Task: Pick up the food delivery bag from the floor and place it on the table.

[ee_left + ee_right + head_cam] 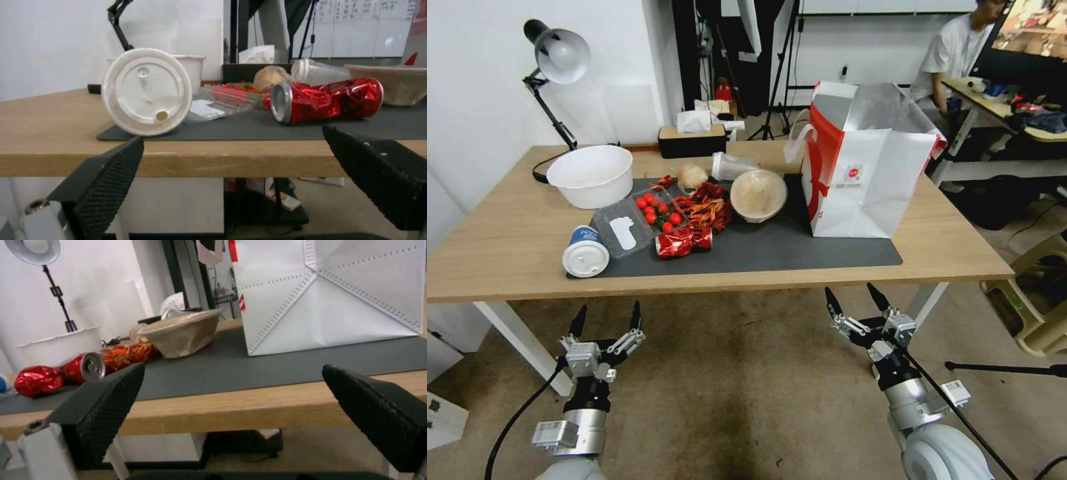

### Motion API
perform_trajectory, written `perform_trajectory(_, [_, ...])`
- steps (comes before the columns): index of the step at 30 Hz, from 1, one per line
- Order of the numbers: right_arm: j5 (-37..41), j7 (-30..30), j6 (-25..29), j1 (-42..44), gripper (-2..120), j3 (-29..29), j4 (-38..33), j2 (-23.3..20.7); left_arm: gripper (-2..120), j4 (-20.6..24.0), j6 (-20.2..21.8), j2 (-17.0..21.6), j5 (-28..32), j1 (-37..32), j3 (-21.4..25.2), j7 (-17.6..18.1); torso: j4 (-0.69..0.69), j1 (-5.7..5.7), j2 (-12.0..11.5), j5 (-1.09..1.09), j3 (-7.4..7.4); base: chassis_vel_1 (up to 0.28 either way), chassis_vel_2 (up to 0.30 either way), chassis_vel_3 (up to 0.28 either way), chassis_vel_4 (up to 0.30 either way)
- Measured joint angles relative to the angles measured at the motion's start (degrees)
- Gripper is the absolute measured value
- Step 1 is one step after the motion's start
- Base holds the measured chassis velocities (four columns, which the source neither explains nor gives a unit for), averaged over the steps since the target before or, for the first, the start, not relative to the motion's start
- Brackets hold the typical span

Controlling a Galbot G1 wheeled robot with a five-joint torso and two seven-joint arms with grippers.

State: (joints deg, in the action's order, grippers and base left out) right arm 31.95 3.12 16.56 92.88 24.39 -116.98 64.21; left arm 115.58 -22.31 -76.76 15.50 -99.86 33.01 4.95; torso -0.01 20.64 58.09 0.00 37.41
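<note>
The white-and-red food delivery bag (864, 163) stands upright on the right part of the dark grey mat on the light-wood table (500, 247); its white side (329, 296) fills much of the right wrist view. My right gripper (854, 297) hangs open just below and in front of the table's front edge, under the bag, holding nothing. Over at the left, my left gripper (607, 317) is open too, below the table edge (213, 160) in front of the lying cup. The stained floor (747, 393) lies beneath both arms.
On the mat lie a tipped paper cup (586, 252), a crushed red can (682, 241), a clear tray of tomatoes (640, 223), crayfish shells (707, 207) and a lidded bowl (758, 195). A white bowl (591, 175), a desk lamp (557, 60) and a tissue box (692, 140) stand behind.
</note>
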Motion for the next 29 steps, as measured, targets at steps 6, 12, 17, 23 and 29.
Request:
perform_trajectory(6, [0.0,0.0,-0.1,0.0,100,0.0,-0.1,0.0,100,0.0,0.0,0.0,0.0,0.0,0.0,0.0,0.0,0.0,0.0,0.0,0.0,0.0,0.0,0.0,0.0])
perform_trajectory(12, [0.0,-0.1,-0.1,0.0,100,0.1,-0.1,-0.1,100,0.0,0.0,0.0,0.0,0.0,0.0,0.1,0.0,0.0,0.0,0.0,0.0,0.0,0.0,0.0,0.0])
perform_trajectory(17, [0.1,-0.1,-0.1,0.0,100,0.1,-0.1,-0.1,100,0.0,0.0,0.1,0.0,0.0,-0.1,0.1,0.0,0.0,0.0,0.0,0.0,0.0,0.0,0.0,0.0])
perform_trajectory(23, [0.1,-0.1,-0.1,0.0,100,0.1,-0.1,-0.1,100,0.1,0.0,0.1,0.0,0.0,-0.1,0.1,0.0,0.01,0.0,0.0,0.0,0.0,0.0,0.0,0.0])
perform_trajectory(29, [0.1,-0.1,-0.1,0.0,100,0.1,-0.1,-0.1,100,0.1,0.0,0.1,0.0,0.0,-0.1,0.1,0.0,0.01,0.0,0.0,0.0,0.0,0.0,0.0,0.0])
